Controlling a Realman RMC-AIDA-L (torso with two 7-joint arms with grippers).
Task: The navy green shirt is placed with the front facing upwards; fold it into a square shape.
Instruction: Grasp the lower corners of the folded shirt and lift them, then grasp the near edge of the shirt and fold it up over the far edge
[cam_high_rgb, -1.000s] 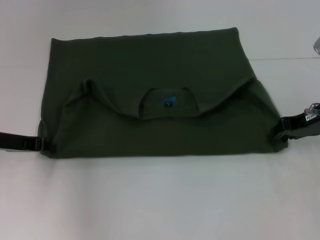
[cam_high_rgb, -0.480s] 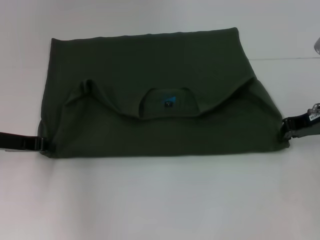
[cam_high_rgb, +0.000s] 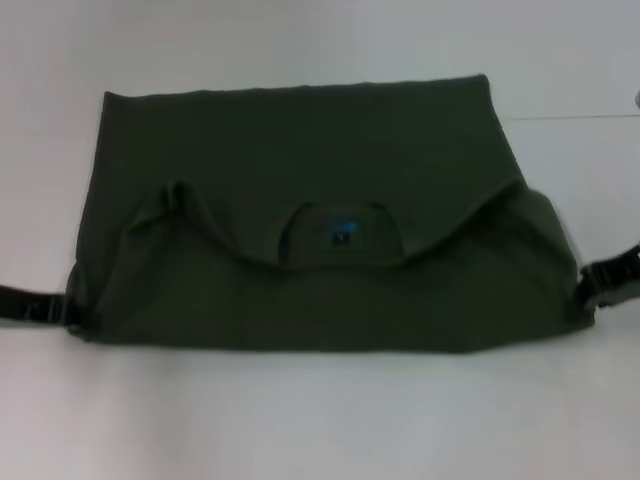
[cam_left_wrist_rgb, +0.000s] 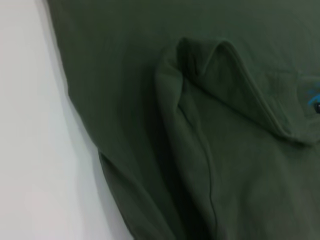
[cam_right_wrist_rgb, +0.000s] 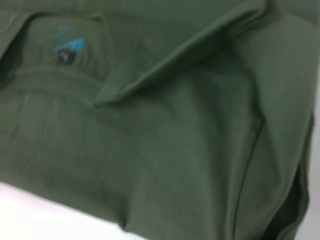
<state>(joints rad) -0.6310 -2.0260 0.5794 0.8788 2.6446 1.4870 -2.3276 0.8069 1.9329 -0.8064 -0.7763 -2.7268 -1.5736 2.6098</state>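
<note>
The navy green shirt lies across the white table, folded so that its near part lies over the body, and the collar opening with a blue neck label faces up. My left gripper pinches the shirt's near left corner at table height. On the opposite side, my right gripper holds the near right corner. The left wrist view shows the folded sleeve ridge of the shirt. In the right wrist view the shirt fills the picture, with the label at one edge. No lettering shows.
The white table stretches in front of the shirt and behind it. A faint seam line runs across the table at the far right. Nothing else lies on the surface.
Both grippers have moved toward me and slightly outward, and the whole shirt has slid nearer with them; its far edge and near edge both sit closer than before.
</note>
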